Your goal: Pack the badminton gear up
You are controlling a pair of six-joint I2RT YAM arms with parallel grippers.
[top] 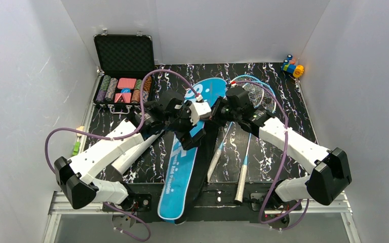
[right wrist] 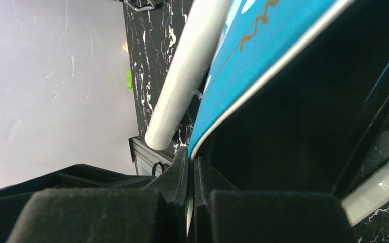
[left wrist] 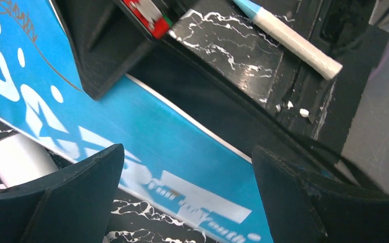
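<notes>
The blue racket bag point(top: 182, 172) lies lengthwise down the middle of the table. My right gripper point(top: 219, 108) is shut on the white-piped edge of its upper flap point(right wrist: 263, 45), jaws point(right wrist: 192, 162) pinched on it, and the dark inside shows beneath. My left gripper point(top: 192, 134) hangs open just above the bag's printed face point(left wrist: 182, 152), one finger point(left wrist: 81, 192) on each side, touching nothing. Two blue-framed rackets point(top: 256, 91) lie right of the bag, their white handles point(top: 242, 178) pointing toward me. The long white tube point(top: 131, 154) lies left of the bag, partly under my left arm. No shuttlecocks are in view.
An open black case of poker chips point(top: 124, 71) stands at the back left. Small coloured toy blocks point(top: 292, 67) sit in the back right corner. A green item point(top: 76, 148) lies at the table's left edge. White walls close in three sides.
</notes>
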